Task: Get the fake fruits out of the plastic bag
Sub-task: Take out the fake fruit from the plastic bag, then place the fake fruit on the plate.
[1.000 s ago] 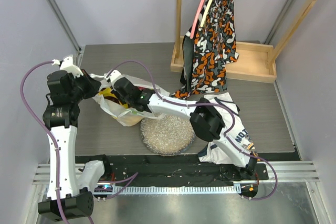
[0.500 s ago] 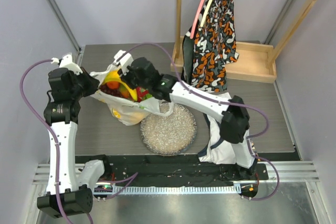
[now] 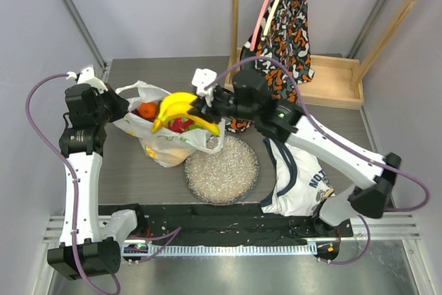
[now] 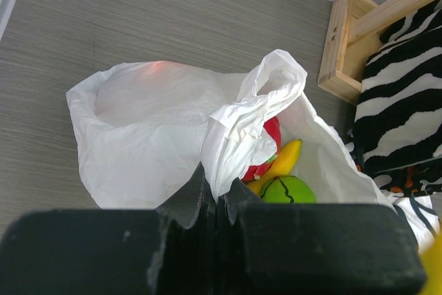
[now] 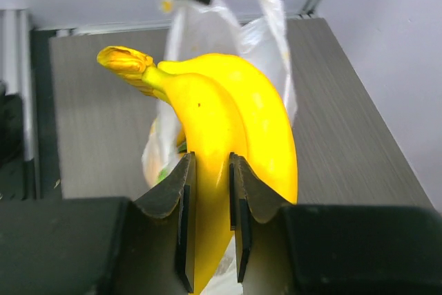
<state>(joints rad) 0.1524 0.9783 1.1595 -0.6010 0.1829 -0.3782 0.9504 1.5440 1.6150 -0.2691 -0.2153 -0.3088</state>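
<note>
**Right tool** (image 5: 210,195): I read it as clenched on the bananas (image 5: 235,129). They hang in the air over the mouth of the bag (image 3: 164,148), clear of it and not yet set down.

**Left tool** (image 4: 219,202): clenched on a gathered fold of the bag's left rim, holding the mouth open.

**Bag:** it stands on the surface (image 3: 131,170), left of centre. Inside I see a red fruit (image 4: 271,132), a green ball (image 4: 288,190), an orange (image 3: 146,110) and a yellow piece (image 4: 282,160). Anything deeper is hidden.

**Progress:** I judge the task to be early. One item is lifted out, none is placed yet, and at least four are left to remove.
</note>
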